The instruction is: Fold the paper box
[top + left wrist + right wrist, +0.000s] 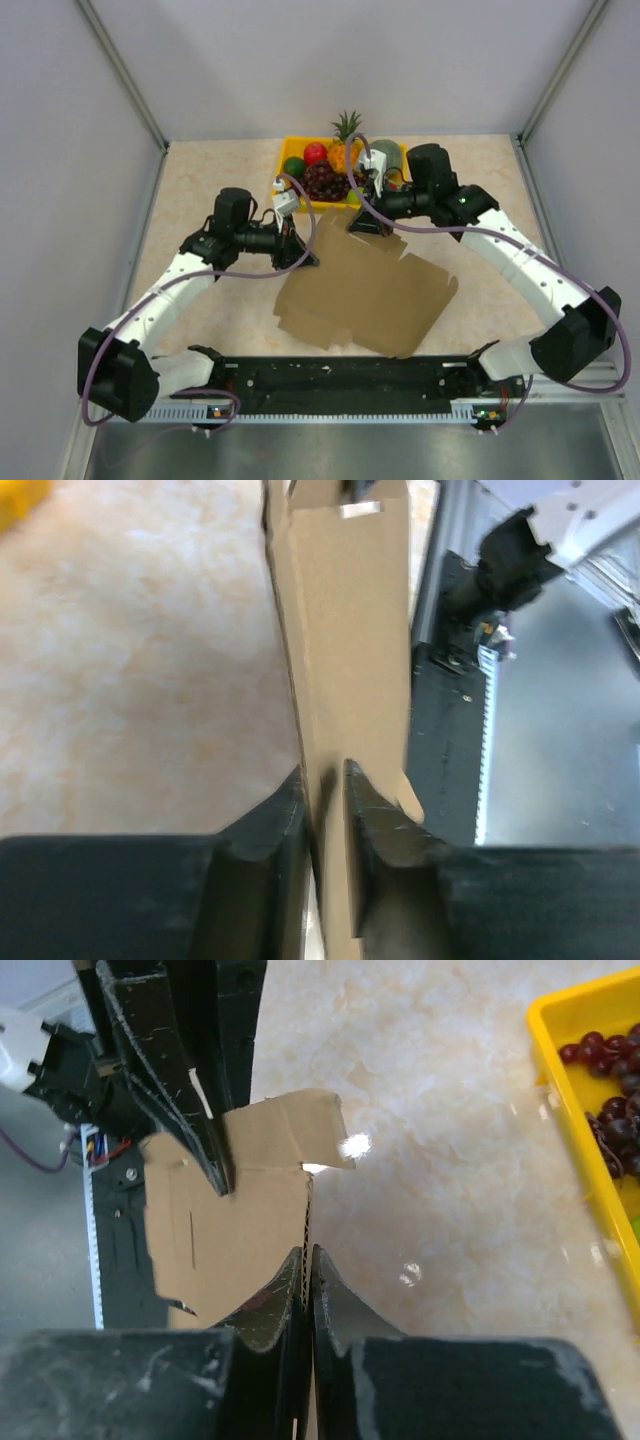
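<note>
1. A marble-patterned table [220, 180] is seen from above, with two black-and-white robot arms reaching in from its near edge.
2. The paper box [365, 295], a plain brown cardboard blank with flaps and notches, is held up at a tilt above the middle of the table, between the two arms and nearer to us than a yellow tray [290, 142].
3. The left gripper [297, 255] meets the blank at its far left corner. In the left wrist view its two black fingers [375, 810] are pressed against both faces of a cardboard panel, so the jaws are clamped on the paper box. That panel runs straight up the picture away from the fingers.
4. The right gripper [362, 225] meets the blank at its far edge, just in front of the tray. In the right wrist view the fingertips are closed together on the board's corrugated edge, so these jaws are also clamped on the paper box.
5. That same view shows the left gripper's fingers at upper left on a notched flap of the same sheet, close to the right gripper.
6. The tray sits at the back of the table. It holds a pineapple [347, 135], a red fruit [316, 153], a round green fruit [293, 167] and dark purple grapes [322, 180].
7. The tray and the blank are near each other; I cannot tell whether they touch.
</note>
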You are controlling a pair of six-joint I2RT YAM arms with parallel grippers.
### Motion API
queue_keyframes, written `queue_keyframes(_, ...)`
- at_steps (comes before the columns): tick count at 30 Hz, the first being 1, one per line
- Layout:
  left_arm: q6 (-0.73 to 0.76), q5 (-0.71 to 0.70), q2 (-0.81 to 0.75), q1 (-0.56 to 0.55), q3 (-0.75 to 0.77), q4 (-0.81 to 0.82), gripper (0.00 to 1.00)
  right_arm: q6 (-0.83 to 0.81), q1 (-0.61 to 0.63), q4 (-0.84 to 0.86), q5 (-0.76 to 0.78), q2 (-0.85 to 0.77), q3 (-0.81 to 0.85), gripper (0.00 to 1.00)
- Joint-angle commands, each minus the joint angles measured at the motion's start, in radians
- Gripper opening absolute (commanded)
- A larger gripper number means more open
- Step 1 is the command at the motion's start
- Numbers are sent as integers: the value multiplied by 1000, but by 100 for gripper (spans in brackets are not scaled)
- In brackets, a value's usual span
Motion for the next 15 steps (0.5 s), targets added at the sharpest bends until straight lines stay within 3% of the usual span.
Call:
queue_keyframes(1,-183,-196,-112,34,-11,130,38,177,-24,181,132,-77,-1,0)
queue_keyframes(3,-325,-403,-248,44,-87,248,69,355,-113,361,114,-175,-114,0)
queue_keyframes(6,-444,-576,-449,58,-231,347,95,541,-222,511,57,-280,-257,0)
queue_keyframes(9,-516,-649,-585,61,-302,339,97,622,-288,516,37,-338,-328,0)
queue_keyframes(11,-572,-649,-626,61,-358,372,99,758,-329,656,-1,-380,-436,0)
queue_keyframes(13,-594,-632,-616,63,-388,372,98,910,-383,825,-26,-447,-537,0)
queue_keyframes(15,-616,-589,-573,63,-403,411,96,946,-400,847,-34,-484,-564,0)
